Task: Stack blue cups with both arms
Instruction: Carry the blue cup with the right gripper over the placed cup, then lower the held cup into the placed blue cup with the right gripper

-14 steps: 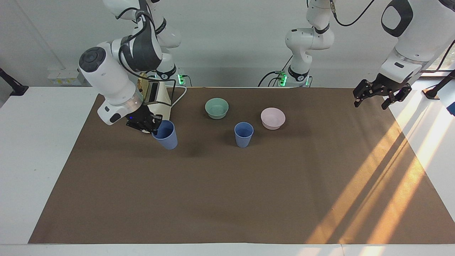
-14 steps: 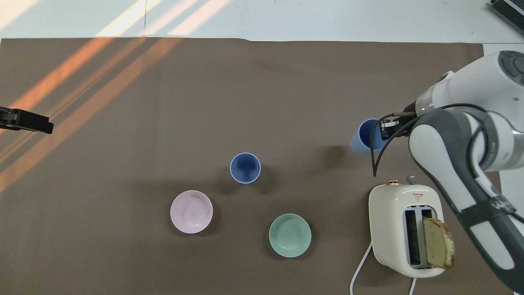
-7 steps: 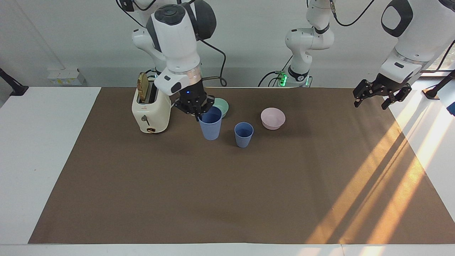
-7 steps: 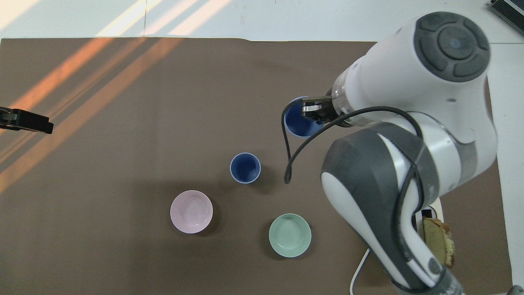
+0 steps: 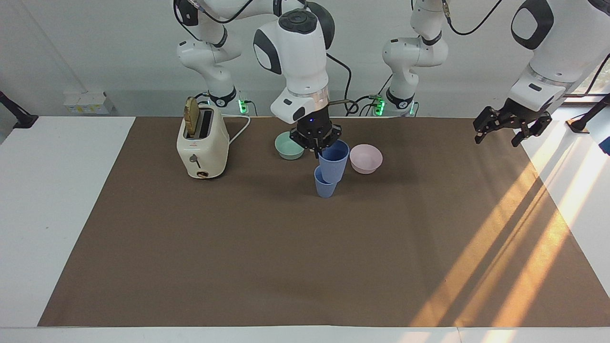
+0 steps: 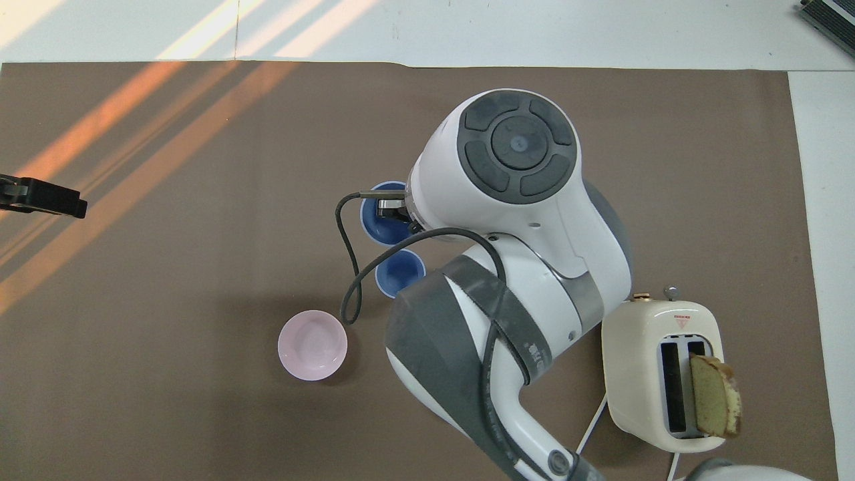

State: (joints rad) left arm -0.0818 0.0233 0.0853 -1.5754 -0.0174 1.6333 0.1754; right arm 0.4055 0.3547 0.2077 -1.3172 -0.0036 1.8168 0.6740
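2 blue cups: R tool clamps raised cup over standing cup; L tool apart.

Both arms are glossy white jointed tubes with dark grey panels at the elbows and round dark caps on the joints. The right arm has a cap embossed with a ring of segmented pads, a loose black cable looping alongside its wrist, a silver collar above the black wrist, and a small blue light there. The left arm shows a rounded black inset panel, and its base glows green.
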